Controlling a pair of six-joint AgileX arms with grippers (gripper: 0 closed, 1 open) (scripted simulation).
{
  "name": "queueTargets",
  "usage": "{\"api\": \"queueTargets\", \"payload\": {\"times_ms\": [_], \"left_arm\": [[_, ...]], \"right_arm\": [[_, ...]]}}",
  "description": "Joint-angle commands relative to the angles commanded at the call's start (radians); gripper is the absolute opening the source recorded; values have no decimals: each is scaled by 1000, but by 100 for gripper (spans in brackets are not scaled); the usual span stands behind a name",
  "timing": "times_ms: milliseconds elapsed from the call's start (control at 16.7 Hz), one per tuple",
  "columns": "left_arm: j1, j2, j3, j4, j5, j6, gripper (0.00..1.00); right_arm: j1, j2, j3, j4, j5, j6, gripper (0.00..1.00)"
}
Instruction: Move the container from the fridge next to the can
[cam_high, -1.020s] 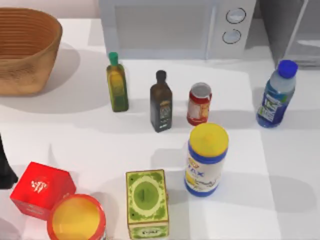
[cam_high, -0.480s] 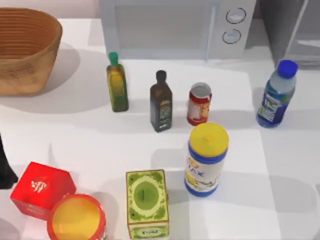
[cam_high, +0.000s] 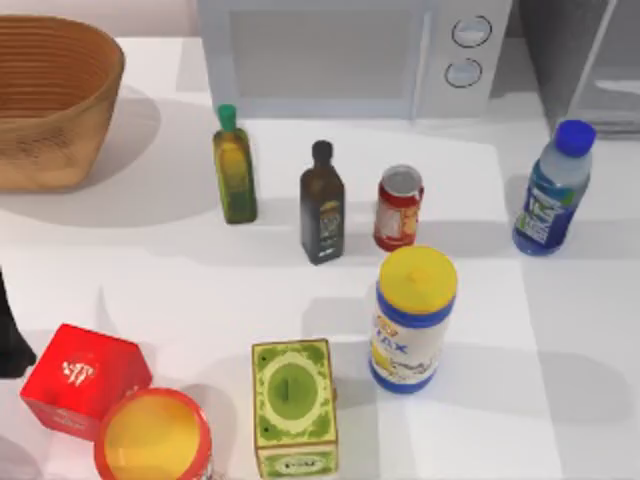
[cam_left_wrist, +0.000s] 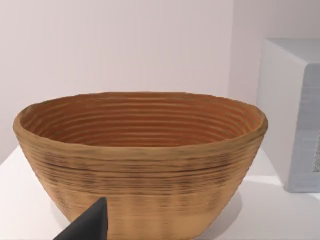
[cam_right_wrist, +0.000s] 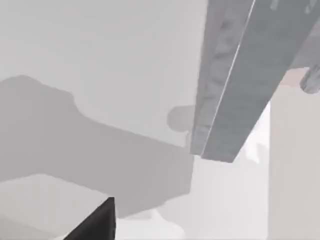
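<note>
The container (cam_high: 548, 190), a clear bottle with a blue cap and a blue-green label, stands upright on the table at the right, just in front of the fridge (cam_high: 585, 60). The small red can (cam_high: 398, 207) stands near the middle, well to the left of the container. My left arm (cam_high: 8, 335) is parked at the table's left edge, and a dark part of my left gripper (cam_left_wrist: 85, 227) faces a woven basket. A dark part of my right gripper (cam_right_wrist: 95, 222) is seen near the fridge's pale door (cam_right_wrist: 240, 85). Neither gripper is close to the container.
A white microwave (cam_high: 350, 55) stands at the back, the woven basket (cam_high: 50, 100) at the back left. A green-capped oil bottle (cam_high: 234, 170) and a dark bottle (cam_high: 322, 205) stand left of the can. A yellow-lidded canister (cam_high: 412, 318), green box (cam_high: 293, 405), red box (cam_high: 82, 378) and red tub (cam_high: 152, 435) fill the front.
</note>
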Motion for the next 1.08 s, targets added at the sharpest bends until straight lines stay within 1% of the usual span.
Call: {"api": "queueTargets", "payload": {"times_ms": [180, 300, 420, 780, 900, 1080], "left_arm": [[0, 0, 0, 0, 0, 0, 100], [0, 0, 0, 0, 0, 0, 100], [0, 0, 0, 0, 0, 0, 100], [0, 0, 0, 0, 0, 0, 100], [0, 0, 0, 0, 0, 0, 100], [0, 0, 0, 0, 0, 0, 100]], "right_arm": [[-153, 180, 53, -15, -68, -152, 100], [-206, 249, 75, -25, -95, -204, 100], [-227, 277, 84, -30, -106, -223, 100], [-211, 274, 81, -20, -97, -213, 100], [-157, 273, 79, 24, -75, -170, 100], [-7, 274, 72, 159, -47, -42, 100]]}}
